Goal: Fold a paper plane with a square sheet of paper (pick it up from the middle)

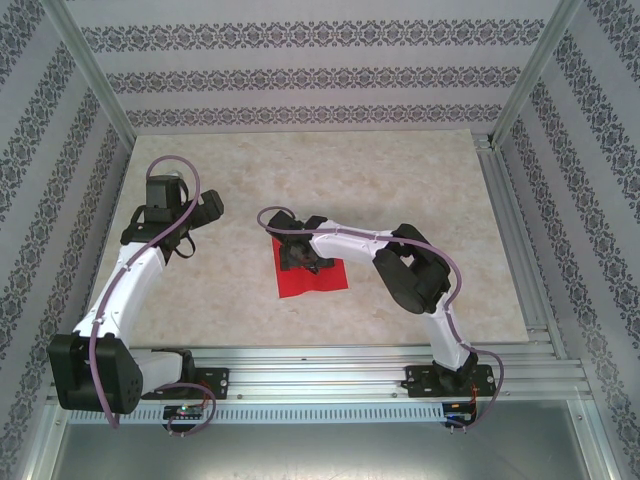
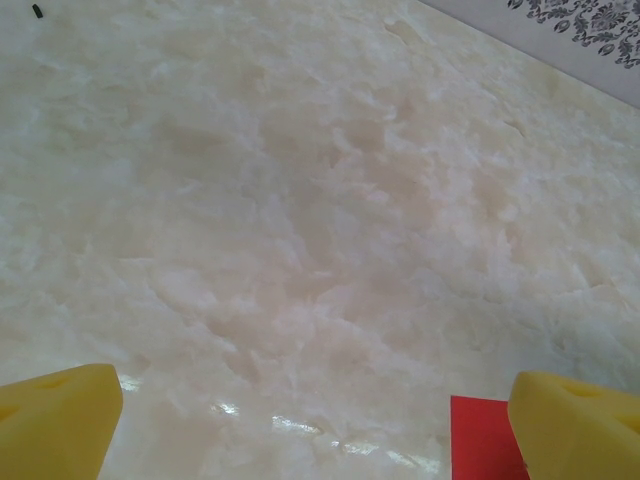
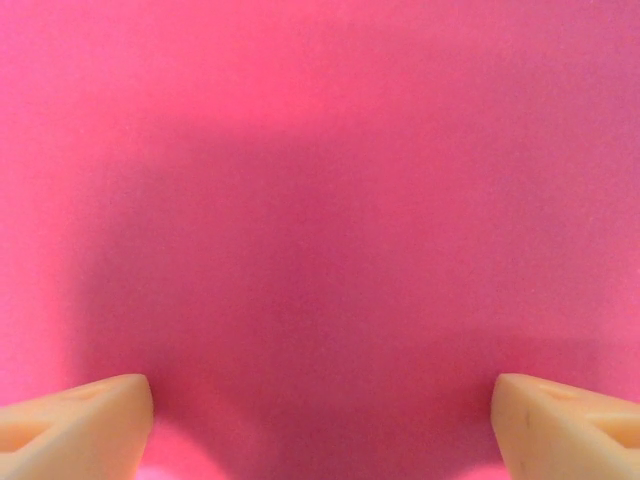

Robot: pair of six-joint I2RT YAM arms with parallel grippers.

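- The right gripper [image 3: 320, 400], jaws wide and empty, sits low over the middle of the flat, bright red square sheet of paper [image 1: 328, 280] at the centre of the top view.
- The left gripper [image 2: 315, 395], also wide and empty, hovers over the pale marbled table [image 2: 300, 200], left of centre.
- Step, as I judge: the mid-sheet pickup. Next, press down and pinch up a ridge.

L pincer [image 2: 320, 425] jaws spread wide, R arm [image 1: 400, 262] bent inward, R pincer [image 3: 320, 415] pointing down, jaws apart
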